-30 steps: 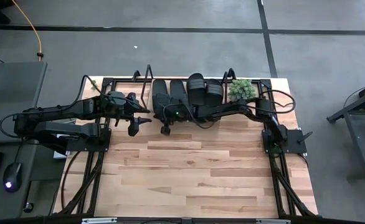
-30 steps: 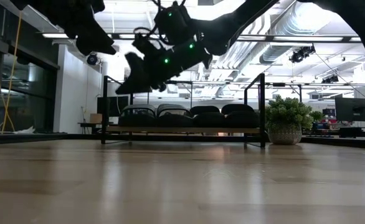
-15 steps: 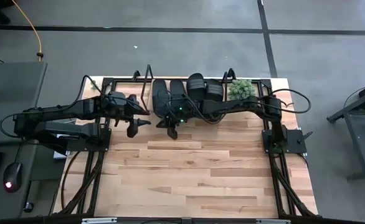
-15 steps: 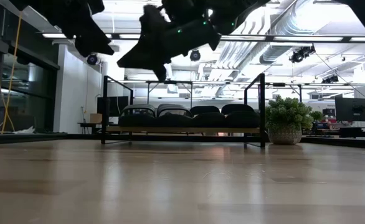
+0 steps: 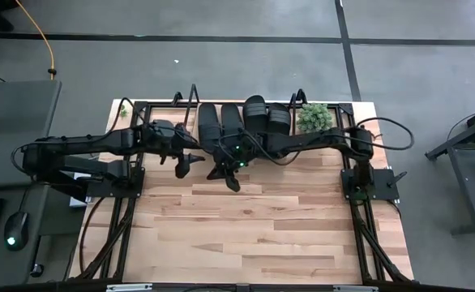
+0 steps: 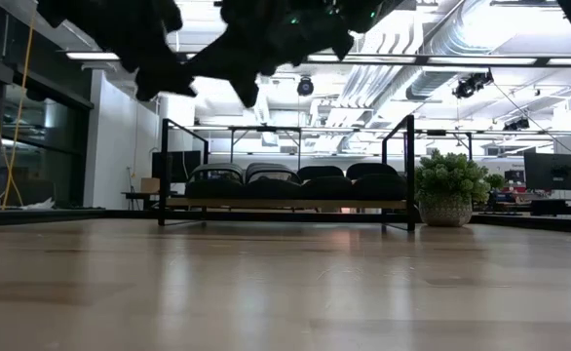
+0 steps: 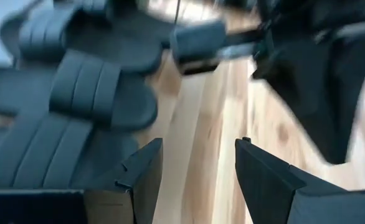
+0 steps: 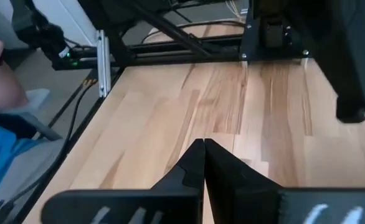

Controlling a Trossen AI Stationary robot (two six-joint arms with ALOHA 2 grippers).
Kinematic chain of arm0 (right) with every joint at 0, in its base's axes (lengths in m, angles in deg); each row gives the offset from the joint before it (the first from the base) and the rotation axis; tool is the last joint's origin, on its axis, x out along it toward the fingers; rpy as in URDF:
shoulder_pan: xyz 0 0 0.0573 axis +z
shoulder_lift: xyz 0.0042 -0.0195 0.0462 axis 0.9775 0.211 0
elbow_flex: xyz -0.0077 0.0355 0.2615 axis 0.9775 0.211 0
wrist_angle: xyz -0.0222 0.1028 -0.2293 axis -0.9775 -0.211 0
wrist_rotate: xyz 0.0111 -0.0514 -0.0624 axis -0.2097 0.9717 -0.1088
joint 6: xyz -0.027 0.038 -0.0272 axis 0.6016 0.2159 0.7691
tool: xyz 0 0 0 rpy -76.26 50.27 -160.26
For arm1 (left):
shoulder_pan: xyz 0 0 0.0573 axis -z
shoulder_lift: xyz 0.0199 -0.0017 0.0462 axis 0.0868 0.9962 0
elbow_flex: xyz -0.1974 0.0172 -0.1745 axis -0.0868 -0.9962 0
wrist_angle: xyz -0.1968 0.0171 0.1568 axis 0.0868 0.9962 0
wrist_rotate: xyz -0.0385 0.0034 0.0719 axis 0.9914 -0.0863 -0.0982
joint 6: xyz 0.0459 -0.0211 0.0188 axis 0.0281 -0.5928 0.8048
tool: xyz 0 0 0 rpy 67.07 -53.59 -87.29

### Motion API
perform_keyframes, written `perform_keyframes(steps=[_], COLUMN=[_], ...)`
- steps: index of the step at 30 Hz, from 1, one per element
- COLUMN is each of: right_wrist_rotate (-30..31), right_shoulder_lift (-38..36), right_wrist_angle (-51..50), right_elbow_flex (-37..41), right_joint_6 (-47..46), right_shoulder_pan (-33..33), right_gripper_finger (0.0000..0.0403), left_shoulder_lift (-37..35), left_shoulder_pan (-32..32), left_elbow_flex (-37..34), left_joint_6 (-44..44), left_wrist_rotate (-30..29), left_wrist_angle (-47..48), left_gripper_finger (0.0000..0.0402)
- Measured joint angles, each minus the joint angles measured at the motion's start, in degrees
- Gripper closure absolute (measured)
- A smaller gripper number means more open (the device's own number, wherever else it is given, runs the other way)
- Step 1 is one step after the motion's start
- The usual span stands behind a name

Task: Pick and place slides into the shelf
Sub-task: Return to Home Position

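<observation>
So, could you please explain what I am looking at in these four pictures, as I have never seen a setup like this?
This is a robot with two dark arms at a wooden table, each ending in a two-finger gripper. One picture looks straight down on the table, one looks level across its top, and two come from cameras on the arms' wrists. At the far end stands a low shelf holding four black slides side by side, with a small potted plant beside it. The left gripper is open, close to the slides; the right gripper is shut above bare wood. Neither holds anything.
</observation>
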Motion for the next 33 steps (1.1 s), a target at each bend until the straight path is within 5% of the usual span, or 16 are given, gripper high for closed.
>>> perform_keyframes(steps=[6, 15, 33], right_wrist_rotate=[0.0, 0.4, 0.6], right_shoulder_lift=[-4.3, -8.0, -9.1], right_wrist_angle=[-5.0, -8.4, -9.7], right_elbow_flex=[0.0, 0.0, 0.1], right_joint_6=[4.4, 4.7, 4.5], right_shoulder_pan=[0.3, 1.0, -0.2], right_gripper_finger=[0.0402, 0.0402, 0.0402], left_shoulder_lift=[0.1, 0.1, 0.1], left_shoulder_pan=[0.5, 2.3, 2.3], left_elbow_flex=[0.0, 0.0, 0.0], left_joint_6=[0.5, 3.1, -1.5], left_wrist_rotate=[3.9, 5.7, 6.3], left_wrist_angle=[-11.0, -15.3, -13.8], left_gripper_finger=[0.0218, 0.0218, 0.0218])
